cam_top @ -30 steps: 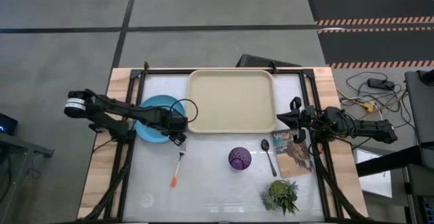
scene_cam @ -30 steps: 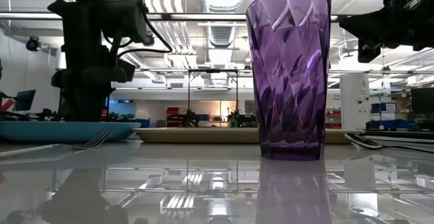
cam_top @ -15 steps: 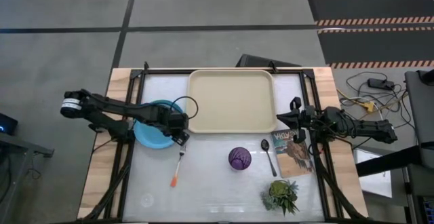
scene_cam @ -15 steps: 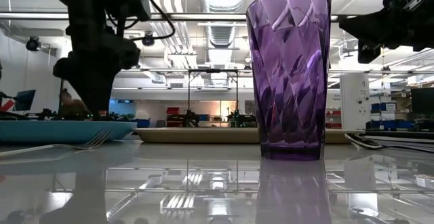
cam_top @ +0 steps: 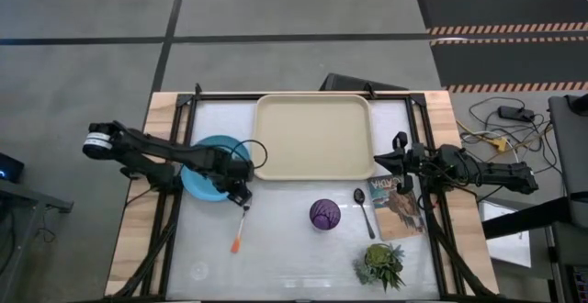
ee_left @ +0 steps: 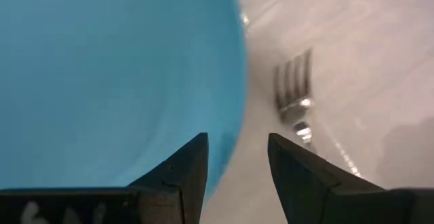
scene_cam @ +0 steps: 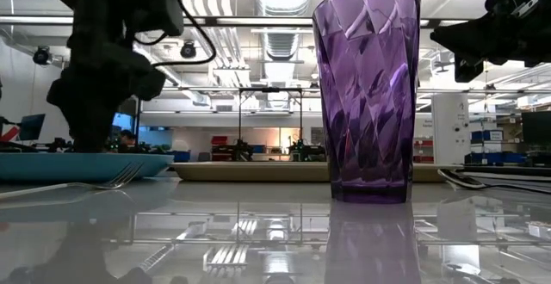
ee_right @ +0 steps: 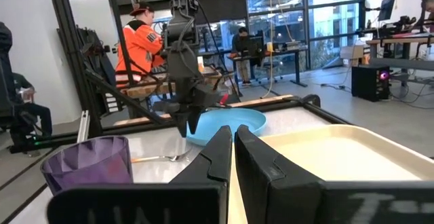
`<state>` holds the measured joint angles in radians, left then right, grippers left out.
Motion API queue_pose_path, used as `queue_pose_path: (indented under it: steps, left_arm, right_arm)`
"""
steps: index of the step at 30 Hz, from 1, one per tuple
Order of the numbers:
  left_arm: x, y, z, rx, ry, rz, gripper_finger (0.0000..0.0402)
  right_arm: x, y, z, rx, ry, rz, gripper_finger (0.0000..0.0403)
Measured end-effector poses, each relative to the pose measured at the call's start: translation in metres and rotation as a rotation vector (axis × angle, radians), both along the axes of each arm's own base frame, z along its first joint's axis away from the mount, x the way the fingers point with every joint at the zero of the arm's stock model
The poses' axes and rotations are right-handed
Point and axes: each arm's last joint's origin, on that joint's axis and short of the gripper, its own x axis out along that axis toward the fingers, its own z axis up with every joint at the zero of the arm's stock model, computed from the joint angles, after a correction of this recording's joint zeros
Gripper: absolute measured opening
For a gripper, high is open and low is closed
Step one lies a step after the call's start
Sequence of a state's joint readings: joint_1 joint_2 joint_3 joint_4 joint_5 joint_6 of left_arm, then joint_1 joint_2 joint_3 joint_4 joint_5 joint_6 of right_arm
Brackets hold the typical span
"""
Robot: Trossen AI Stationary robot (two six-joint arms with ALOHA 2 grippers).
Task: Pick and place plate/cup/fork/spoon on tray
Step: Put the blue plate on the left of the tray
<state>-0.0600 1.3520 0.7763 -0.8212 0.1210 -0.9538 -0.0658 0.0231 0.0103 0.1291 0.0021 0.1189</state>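
High view: left gripper over light-blue plate's near edge, left of the tray; plate pick in hand.

Left wrist view: fingers parted, empty, straddling rim; next, lower and close.

Right wrist view: right gripper nearly closed, idle.

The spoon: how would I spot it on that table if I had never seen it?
Find the big cream tray, then look just off its right corner nearest the plant. The spoon lies between the purple cup and a picture book: small and dark all over, unlike the orange-handled fork.
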Motion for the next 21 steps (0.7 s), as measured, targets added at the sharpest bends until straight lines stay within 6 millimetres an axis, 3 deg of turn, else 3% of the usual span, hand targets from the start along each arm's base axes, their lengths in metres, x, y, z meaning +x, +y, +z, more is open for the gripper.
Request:
queue_pose_path:
  steps: [8,11,15,21]
  left_arm:
    - [-0.0006,-0.0036,-0.0092,0.083,0.033,-0.033,0.0129]
    - [0.0001,-0.0032,-0.0094,0.105,0.026,-0.033,0.0095]
    - [0.0,-0.0032,-0.0087,0.106,0.023,-0.028,0.002]
    - [-0.0005,-0.0025,-0.005,0.122,0.016,-0.011,0.0004]
  right_arm:
    - [0.0,0.0,0.0,0.0,-0.001,0.0,0.0009]
    - [0.0,0.0,0.0001,0.0,-0.001,0.0,0.0009]
    - [0.0,0.0,0.0003,0.0,-0.002,0.0,0.0009]
    - [0.0,0.0,0.0002,0.001,-0.002,0.0,0.0009]
